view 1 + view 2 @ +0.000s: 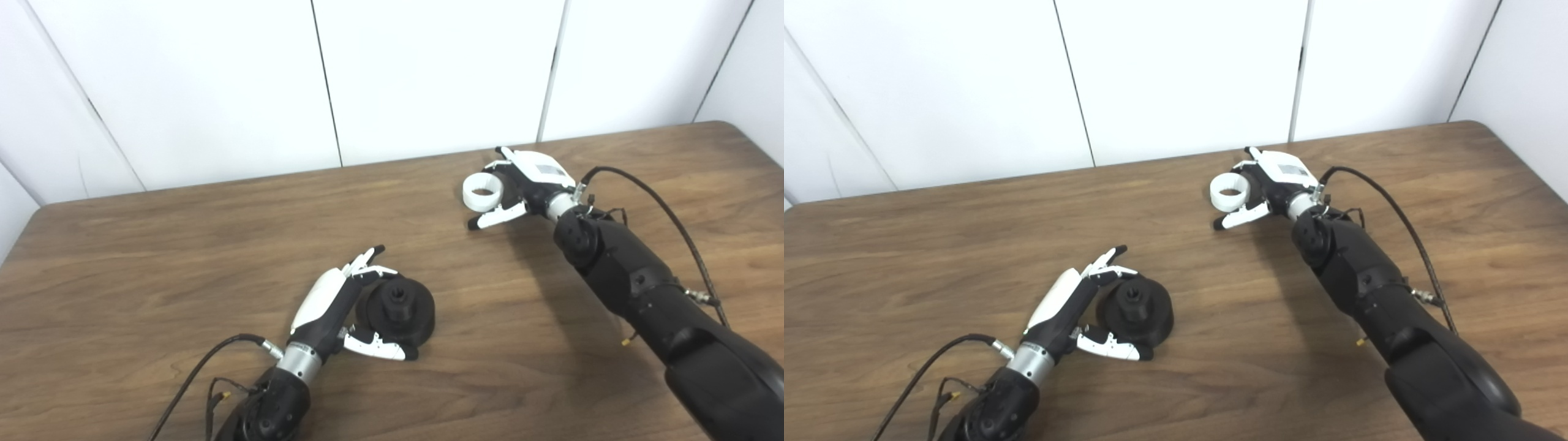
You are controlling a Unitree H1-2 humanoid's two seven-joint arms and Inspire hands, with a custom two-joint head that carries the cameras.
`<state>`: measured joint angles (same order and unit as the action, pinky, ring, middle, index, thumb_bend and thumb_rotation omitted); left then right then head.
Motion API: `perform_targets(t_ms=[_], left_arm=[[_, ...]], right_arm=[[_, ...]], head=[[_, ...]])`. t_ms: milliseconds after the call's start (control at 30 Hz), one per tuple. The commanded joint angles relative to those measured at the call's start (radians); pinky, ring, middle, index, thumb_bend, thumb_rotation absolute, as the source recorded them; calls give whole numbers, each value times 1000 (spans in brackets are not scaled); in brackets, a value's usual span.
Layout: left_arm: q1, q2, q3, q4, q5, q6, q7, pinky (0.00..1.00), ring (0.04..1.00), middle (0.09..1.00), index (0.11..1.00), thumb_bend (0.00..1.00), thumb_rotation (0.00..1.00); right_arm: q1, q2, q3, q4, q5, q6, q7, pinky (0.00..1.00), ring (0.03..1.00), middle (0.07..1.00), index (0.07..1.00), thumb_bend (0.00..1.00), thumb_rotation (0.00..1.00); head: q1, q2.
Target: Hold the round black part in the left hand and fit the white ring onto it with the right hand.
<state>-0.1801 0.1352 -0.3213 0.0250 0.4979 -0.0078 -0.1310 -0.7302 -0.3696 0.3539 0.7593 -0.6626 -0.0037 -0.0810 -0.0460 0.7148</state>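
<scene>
Nearest the camera, the round black part (397, 310) is sat on the wooden surface (184, 257), with the left robot hand (343, 306) wrapped loosely round its near side: thumb along the front edge, fingers curled over the back. Whether it's actually gripped or just cupped can't be told from these views; the part looks to be resting on the surface, not lifted. A raised hub with a hole in it can be seen on top of the part.

Further back and well apart from it, the white ring (482, 190) sits with its right edge inside the open right robot hand (520, 184), between the upper fingers and the thumb below. It seems to be resting on the surface, though that's hard to be sure of.

What could go wrong from here: the ring isn't caught yet, and it could probably be knocked crooked or dropped on the way over. And if the black part isn't properly clamped, it'd likely be shoved sideways when the ring is pressed down, so the fit gets missed.
</scene>
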Motion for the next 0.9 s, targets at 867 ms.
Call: perform_targets(t_ms=[867], left_arm=[[-21,0,4,-28,10,1,7,1000,1000,1000,641,962,242]], right_arm=[[-35,2,-56,19,57,-98,-140,1000,969,911,615,797,348]], head=[[8,8]])
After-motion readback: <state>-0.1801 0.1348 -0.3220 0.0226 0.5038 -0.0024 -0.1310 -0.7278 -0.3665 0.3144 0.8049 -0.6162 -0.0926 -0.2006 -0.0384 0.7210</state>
